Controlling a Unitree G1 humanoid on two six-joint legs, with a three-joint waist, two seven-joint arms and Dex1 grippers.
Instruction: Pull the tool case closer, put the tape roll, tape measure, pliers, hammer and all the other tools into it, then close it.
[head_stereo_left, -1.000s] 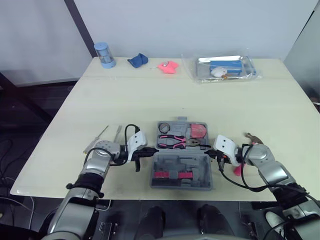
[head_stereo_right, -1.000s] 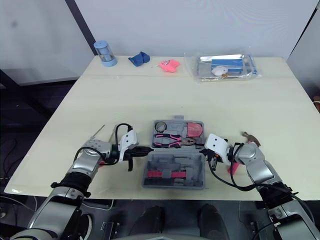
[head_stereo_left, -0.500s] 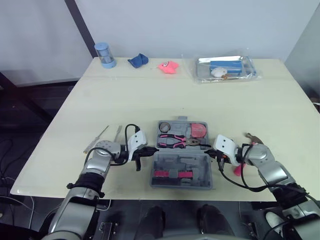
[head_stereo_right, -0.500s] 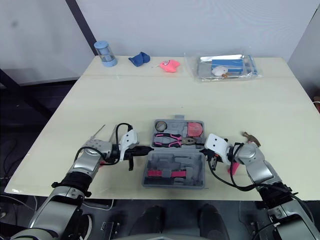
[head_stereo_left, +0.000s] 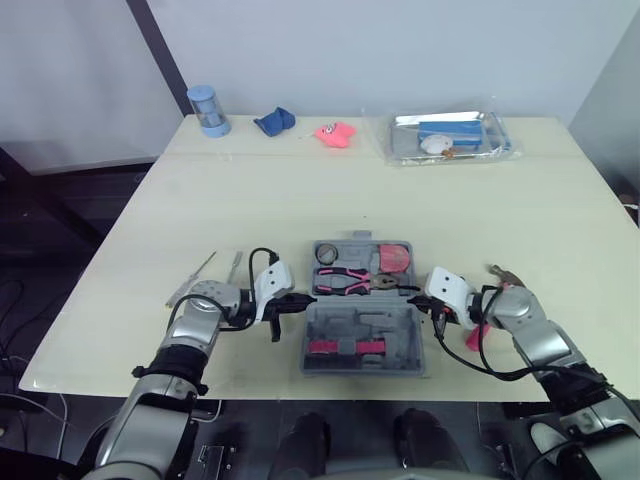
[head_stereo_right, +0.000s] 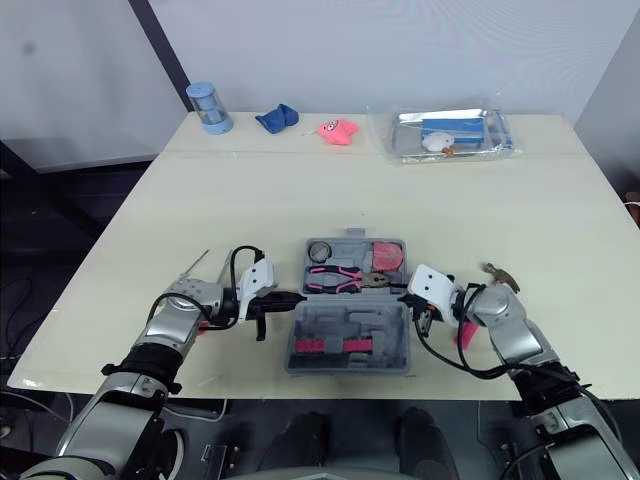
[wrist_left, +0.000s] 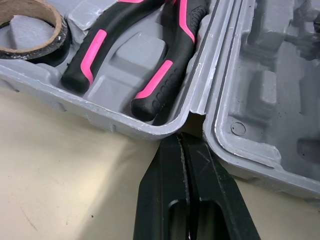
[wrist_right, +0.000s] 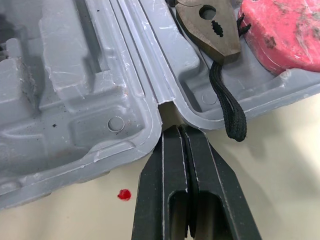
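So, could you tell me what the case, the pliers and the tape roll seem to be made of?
Case: moulded grey plastic, matte, with scuffs and formed recesses. Pliers: dull dark metal head; grips look like black and pink rubber or soft plastic, ribbed. Tape roll: brown core, probably cardboard, under black tape.

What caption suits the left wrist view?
Shut left fingers at the hinge notch of the open tool case, beside the pliers.
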